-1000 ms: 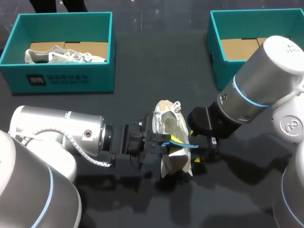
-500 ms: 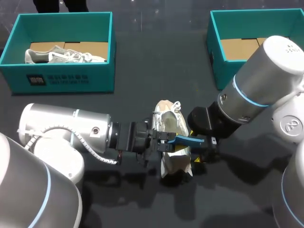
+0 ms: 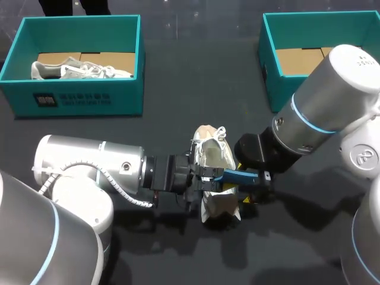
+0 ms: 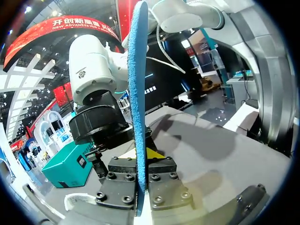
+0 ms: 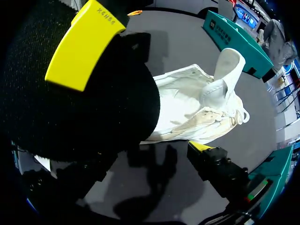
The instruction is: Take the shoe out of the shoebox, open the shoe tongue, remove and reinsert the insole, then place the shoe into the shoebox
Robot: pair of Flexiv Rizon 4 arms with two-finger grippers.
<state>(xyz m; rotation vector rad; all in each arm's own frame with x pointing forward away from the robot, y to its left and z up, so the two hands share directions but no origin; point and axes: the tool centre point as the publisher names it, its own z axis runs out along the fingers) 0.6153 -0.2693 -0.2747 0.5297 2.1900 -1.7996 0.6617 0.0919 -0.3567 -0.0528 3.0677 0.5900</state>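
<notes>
Poster: ok so where's the shoe [image 3: 214, 160] at, and which way is it lying?

Reply: It's out on the tabletop [image 3: 178, 77], about the middle and a bit toward the near edge, well apart from both boxes. Long axis runs from far edge to near edge, tilted a little. There's a lace loop at the far end, but honestly I can't tell toe from heel.

Poster: and the insole [image 3: 234, 174]?

Reply: It's blue, standing on its edge, and its long axis goes crosswise over the shoe, left to right. The left pincer [image 3: 208, 177] is clamped tight on one end of it. The other end reaches over to the right pincer [image 3: 252, 190].

Poster: is the right one gripping anything?

Reply: It sits right against the shoe's right side, but it's open and not gripping anything.

Poster: boxes?

Reply: The left shoebox [image 3: 77, 98] is at the far left corner with a second shoe [image 3: 80, 69] in it. The right shoebox [image 3: 270, 77] is at the far right.
</notes>
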